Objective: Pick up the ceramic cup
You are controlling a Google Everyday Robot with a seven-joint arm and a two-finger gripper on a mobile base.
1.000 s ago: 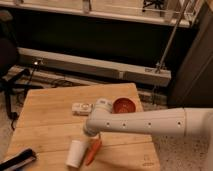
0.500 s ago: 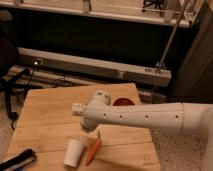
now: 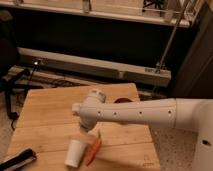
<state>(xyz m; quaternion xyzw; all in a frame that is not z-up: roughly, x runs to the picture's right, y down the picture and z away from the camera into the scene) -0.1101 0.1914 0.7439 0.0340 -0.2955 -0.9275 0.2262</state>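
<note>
The ceramic cup (image 3: 74,152), small, white and handleless, lies near the front edge of the wooden table (image 3: 45,117). An orange carrot (image 3: 93,150) lies right beside it on the right. My white arm (image 3: 135,114) reaches in from the right across the table's middle. Its gripper (image 3: 81,130) hangs below the wrist, just above the cup's rim, mostly hidden by the arm. I cannot tell whether it touches the cup.
An orange-red bowl (image 3: 121,100) peeks out behind the arm at the table's back right. A black object (image 3: 17,161) lies at the front left corner. Behind the table runs a dark wall with a pale rail (image 3: 95,67), and cables lie on the floor at the left.
The wrist has risen slightly over the table compared with a second ago. The cup and the carrot stay in place.
</note>
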